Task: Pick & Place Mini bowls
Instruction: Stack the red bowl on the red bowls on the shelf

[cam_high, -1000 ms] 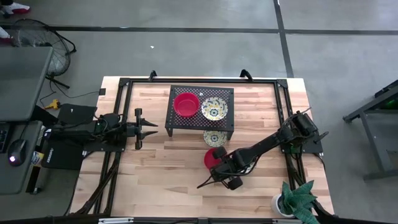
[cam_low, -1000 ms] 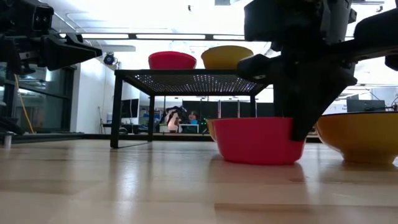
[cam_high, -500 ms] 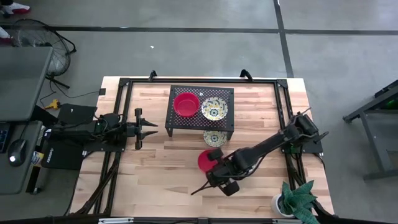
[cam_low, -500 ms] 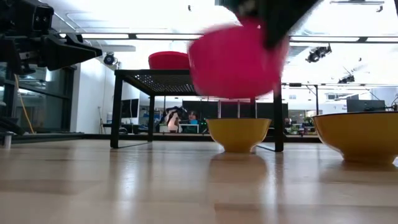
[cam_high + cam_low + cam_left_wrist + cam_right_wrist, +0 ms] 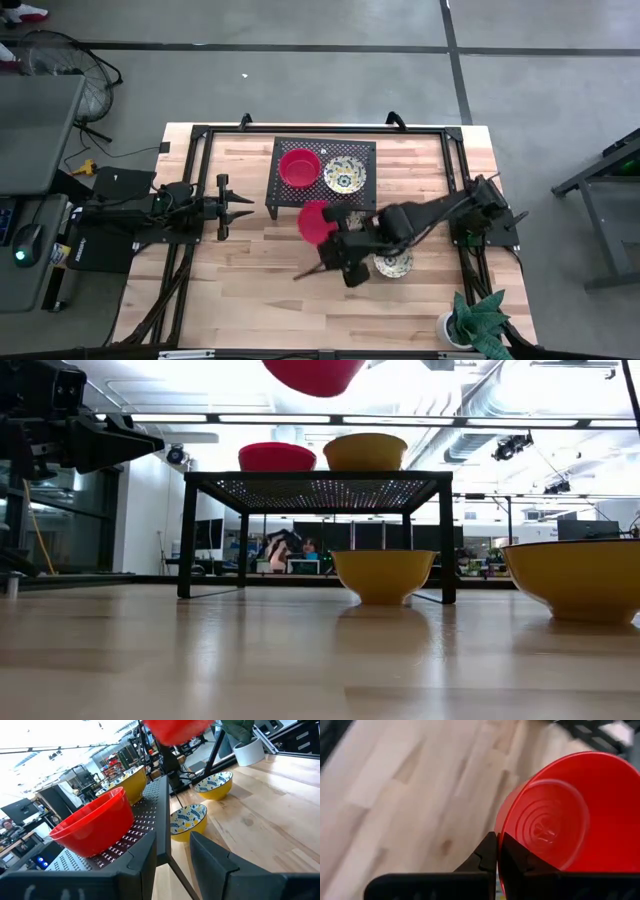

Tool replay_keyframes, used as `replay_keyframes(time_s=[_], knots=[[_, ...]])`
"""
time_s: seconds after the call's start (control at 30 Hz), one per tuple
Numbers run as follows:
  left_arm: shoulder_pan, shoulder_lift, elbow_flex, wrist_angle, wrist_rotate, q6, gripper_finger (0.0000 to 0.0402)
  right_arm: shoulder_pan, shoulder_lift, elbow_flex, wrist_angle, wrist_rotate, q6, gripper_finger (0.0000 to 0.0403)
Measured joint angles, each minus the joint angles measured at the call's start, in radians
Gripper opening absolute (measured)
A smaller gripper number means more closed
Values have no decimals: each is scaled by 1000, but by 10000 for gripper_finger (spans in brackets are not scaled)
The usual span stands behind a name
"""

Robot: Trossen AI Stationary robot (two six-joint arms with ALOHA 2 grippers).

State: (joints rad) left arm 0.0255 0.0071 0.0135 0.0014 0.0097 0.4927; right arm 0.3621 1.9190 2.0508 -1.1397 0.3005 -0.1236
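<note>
Red bowl (image 5: 314,222) has gone from just above the tabletop (image 5: 250,285) to well up in the air near the black mesh stand (image 5: 323,203); right gripper (image 5: 496,854) jaws clenched on its rim. Stand top carries another red bowl (image 5: 298,167) and a floral bowl (image 5: 344,175). One more floral bowl (image 5: 392,263) sits on the wood, probably a second under the stand. Left gripper (image 5: 240,206) parked left of the stand, jaws released.

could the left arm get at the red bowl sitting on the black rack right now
Probably yes. The left gripper waits open beside the rack, on the side where the red bowl stands. Nothing lies between them, and the right gripper carries its red bowl in front of the rack.
</note>
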Motion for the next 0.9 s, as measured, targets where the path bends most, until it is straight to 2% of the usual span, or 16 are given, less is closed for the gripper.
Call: replay_keyframes(time_s=[0.37,0.5,0.63,0.9], knots=[[0,0,0,0,0,0,113,-170,0,123,8,25,-197,0],[0,0,0,0,0,0,113,-253,0,129,12,-43,-290,0],[0,0,0,0,0,0,113,-322,10,128,16,-128,-453,0],[0,0,0,0,0,0,113,-410,21,127,15,-170,-726,0]])
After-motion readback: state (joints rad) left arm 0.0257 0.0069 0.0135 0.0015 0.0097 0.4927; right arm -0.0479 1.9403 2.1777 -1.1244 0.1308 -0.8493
